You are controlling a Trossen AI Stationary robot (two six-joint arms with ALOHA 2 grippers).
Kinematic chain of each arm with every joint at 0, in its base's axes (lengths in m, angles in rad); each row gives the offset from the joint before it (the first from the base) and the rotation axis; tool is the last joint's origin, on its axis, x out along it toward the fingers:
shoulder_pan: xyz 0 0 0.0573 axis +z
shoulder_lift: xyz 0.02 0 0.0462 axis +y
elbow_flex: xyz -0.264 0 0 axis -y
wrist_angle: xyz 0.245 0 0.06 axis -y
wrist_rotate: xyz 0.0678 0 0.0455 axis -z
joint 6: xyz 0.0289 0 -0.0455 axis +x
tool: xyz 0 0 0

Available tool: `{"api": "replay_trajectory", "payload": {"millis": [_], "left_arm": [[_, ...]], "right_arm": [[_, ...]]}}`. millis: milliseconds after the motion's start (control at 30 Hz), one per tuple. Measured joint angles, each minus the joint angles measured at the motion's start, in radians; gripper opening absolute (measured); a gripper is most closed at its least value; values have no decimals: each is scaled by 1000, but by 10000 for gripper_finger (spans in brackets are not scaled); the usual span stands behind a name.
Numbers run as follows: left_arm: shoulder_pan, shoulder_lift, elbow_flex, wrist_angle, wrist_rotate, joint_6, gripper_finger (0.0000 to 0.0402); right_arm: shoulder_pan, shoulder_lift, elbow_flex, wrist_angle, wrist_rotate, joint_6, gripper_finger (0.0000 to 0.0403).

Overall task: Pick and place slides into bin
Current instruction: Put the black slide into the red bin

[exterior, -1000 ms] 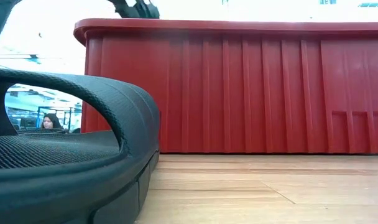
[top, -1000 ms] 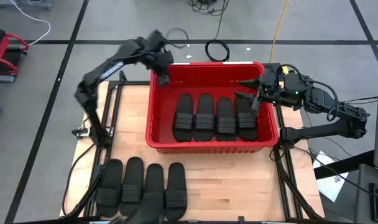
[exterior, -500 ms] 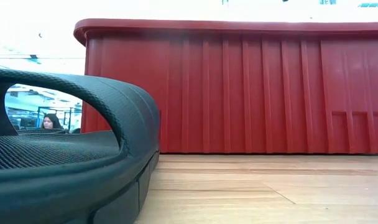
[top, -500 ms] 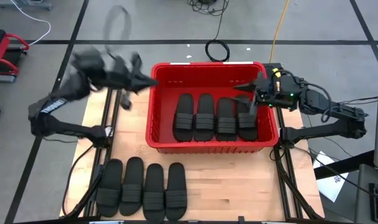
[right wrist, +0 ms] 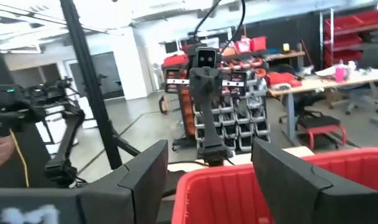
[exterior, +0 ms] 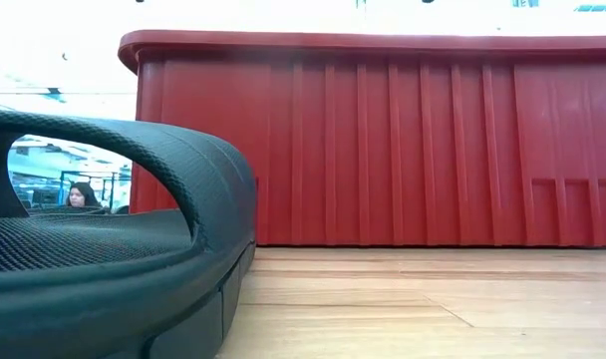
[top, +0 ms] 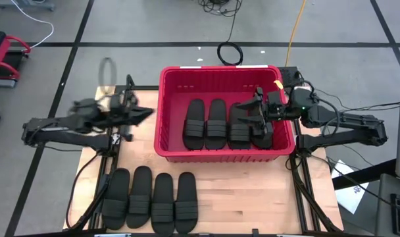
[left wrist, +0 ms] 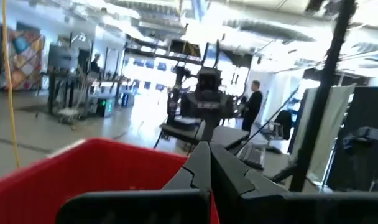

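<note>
The red bin (top: pixel 162 125) stands at the middle of the table; its wall fills the low view (exterior: pixel 383 140). Several black slides (top: pixel 216 123) lie side by side, soles down, on its floor. Several more slides (top: pixel 151 197) lie in a row on the table at the near left; one looms in the low view (exterior: pixel 114 239). My left gripper (top: pixel 146 113) is shut and empty, just outside the bin's left wall. My right gripper (top: pixel 252 116) is open and empty over the right-hand slides in the bin; its fingers (right wrist: pixel 145 177) stand partway apart.
Bare wood table shows between the bin and the row of slides (top: pixel 239 191). Cables (top: pixel 229 52) lie on the floor beyond the table's far edge. A person (exterior: pixel 82 194) shows far off in the room behind.
My left arm has swung from the bin's far left corner out toward the table's left edge and nearer, ending beside the bin's left wall. My right gripper has gone toward the table's left and a little nearer, over the slides in the bin. The slides have stayed put.
</note>
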Motion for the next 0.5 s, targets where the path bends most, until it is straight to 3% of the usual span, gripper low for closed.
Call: {"api": "replay_trajectory", "payload": {"millis": [233, 500], "left_arm": [[-3, -207, -3, -229, 0, 30, 0], [-3, -285, -1, -417, -7, 43, 3]], "right_arm": [[35, 4, -1, 117, 178, -14, 221], [185, 55, 5, 394, 322, -252, 221]]}}
